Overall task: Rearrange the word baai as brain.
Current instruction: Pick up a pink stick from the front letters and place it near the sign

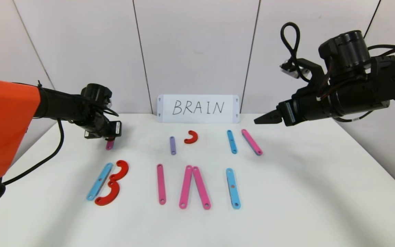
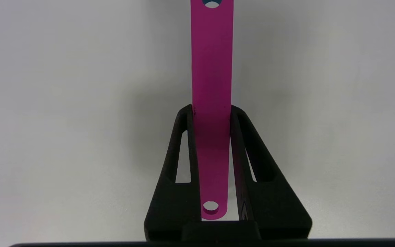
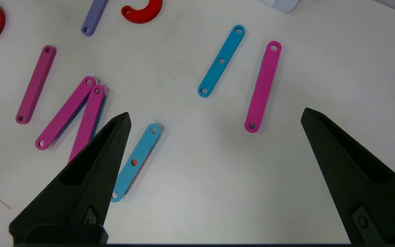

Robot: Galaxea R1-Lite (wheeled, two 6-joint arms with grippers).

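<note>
My left gripper (image 1: 110, 140) is low over the table's back left, shut on a pink strip (image 2: 212, 68) that runs out past its fingertips (image 2: 188, 113). The front row holds a blue strip (image 1: 99, 181) with two red curves (image 1: 120, 170) beside it, a single pink strip (image 1: 161, 184), two pink strips (image 1: 186, 187) leaning into a peak, and a blue strip (image 1: 233, 188). Behind them lie a purple strip (image 1: 172, 145), a red curve (image 1: 191, 137), a blue strip (image 1: 231, 141) and a pink strip (image 1: 251, 142). My right gripper (image 3: 214, 116) hangs open and empty above the back right.
A white card (image 1: 198, 108) with BRAIN written on it stands against the back wall. The white table (image 1: 303, 192) has bare room at the right and along the front edge. Grey wall panels close off the back.
</note>
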